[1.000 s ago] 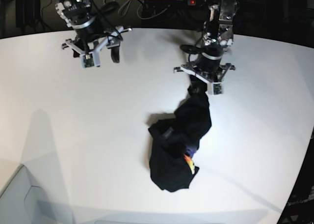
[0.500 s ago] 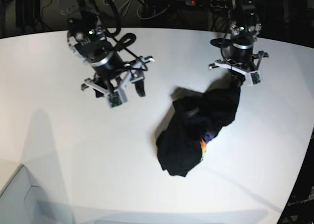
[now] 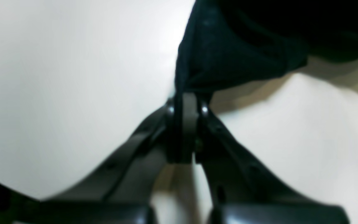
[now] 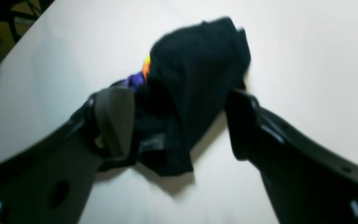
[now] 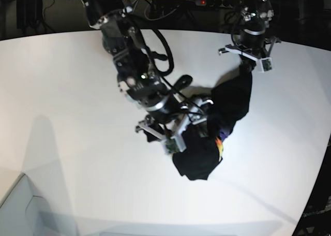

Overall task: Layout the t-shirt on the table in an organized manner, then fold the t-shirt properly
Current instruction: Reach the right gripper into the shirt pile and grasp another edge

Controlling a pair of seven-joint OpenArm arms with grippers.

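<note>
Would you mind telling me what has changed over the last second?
The right gripper swung in from the table's far side and now stands open over the t-shirt. The left gripper pulled its pinched end up and away. It stays shut on the fabric; the shirt stays bunched.

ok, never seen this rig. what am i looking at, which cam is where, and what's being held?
Two robot arms work over a white table. The base view looks down on everything; each of the other two pictures comes from a camera on one arm's wrist, looking past its tool. A crumpled black t-shirt lies bunched on the table. The left tool, at the base view's upper right, is shut on a corner of the shirt and holds it up. The right tool is wide open, jaws on either side of the bunched shirt, not gripping it yet.
</note>
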